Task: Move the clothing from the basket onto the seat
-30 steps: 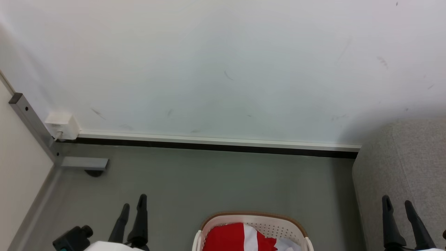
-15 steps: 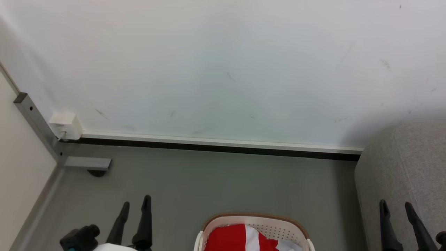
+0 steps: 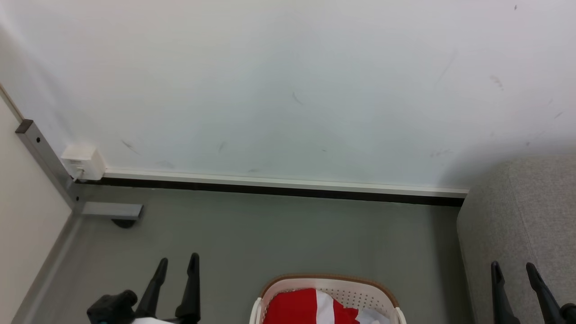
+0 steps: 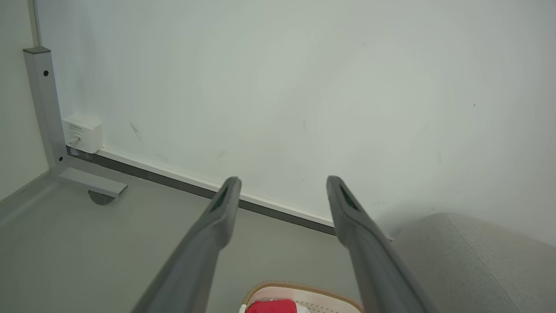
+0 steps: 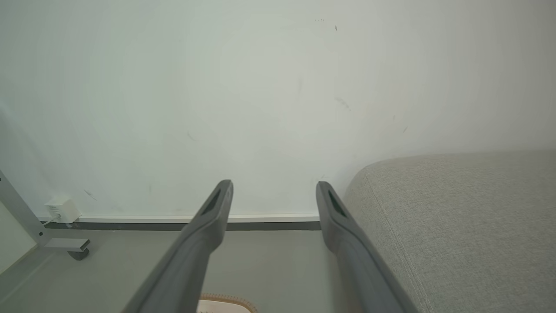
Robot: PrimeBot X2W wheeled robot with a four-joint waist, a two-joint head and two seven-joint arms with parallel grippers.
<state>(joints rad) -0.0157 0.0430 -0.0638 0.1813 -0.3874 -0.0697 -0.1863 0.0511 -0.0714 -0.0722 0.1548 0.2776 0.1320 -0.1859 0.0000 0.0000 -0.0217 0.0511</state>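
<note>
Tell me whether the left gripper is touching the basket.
Apart. The head view shows a stretch of floor between the open left gripper and the basket.

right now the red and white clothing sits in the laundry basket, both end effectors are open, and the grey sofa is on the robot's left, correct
No: the head view shows the grey sofa on the robot's right. The red and white clothing does sit in the laundry basket, and the left end effector and right end effector are open.
</note>
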